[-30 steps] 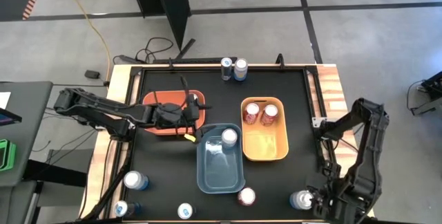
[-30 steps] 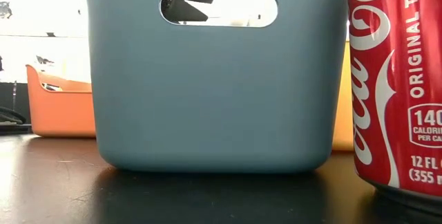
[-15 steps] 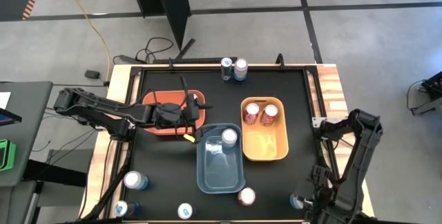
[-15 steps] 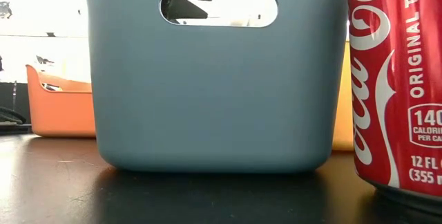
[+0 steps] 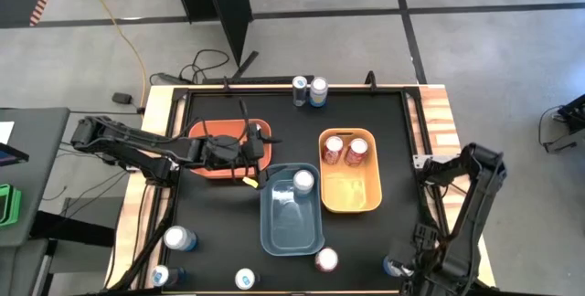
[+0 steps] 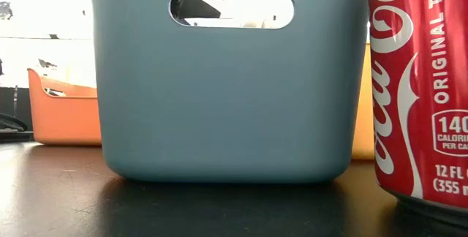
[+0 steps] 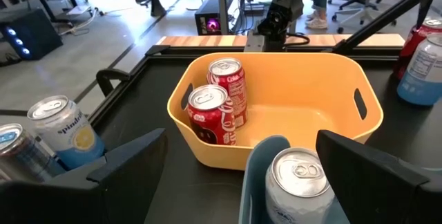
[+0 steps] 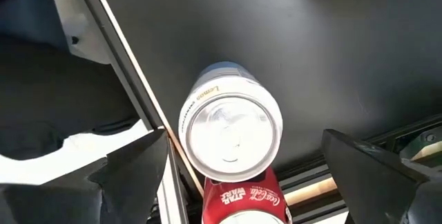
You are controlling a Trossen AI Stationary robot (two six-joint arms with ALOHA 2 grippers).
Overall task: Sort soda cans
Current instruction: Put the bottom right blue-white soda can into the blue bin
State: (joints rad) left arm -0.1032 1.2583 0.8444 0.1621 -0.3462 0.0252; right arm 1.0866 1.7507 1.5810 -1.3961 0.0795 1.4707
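Note:
Soda cans stand about the black table: two at the far edge [image 5: 309, 89], two red ones [image 5: 345, 148] in the yellow bin [image 5: 366, 195], a silver-topped one [image 5: 303, 180] in the blue bin [image 5: 291, 232], and several along the near edge. My left gripper [image 5: 263, 161] hovers open at the blue bin's far left corner, and in its wrist view that bin's can [image 7: 297, 182] shows ahead between its fingers. My right gripper [image 8: 248, 175] hangs open above a silver-white can [image 8: 231, 131] at the near right corner [image 5: 393, 267], a finger on either side, not touching. A red can [image 8: 242, 196] stands right beside it.
The orange bin [image 5: 219, 141] lies under my left arm, and the three bins crowd the table's middle. A red can [image 6: 420, 83] stands near the blue bin's near end [image 6: 219, 83]. The table's raised rim [image 8: 131, 65] runs close to the right gripper. Bare mat lies right of the yellow bin.
My right arm has moved left, in over the table, and settled over the silver-white can at the near right corner, now partly hiding it in the high view. It has kept still in the last half second. The cans and bins have not moved.

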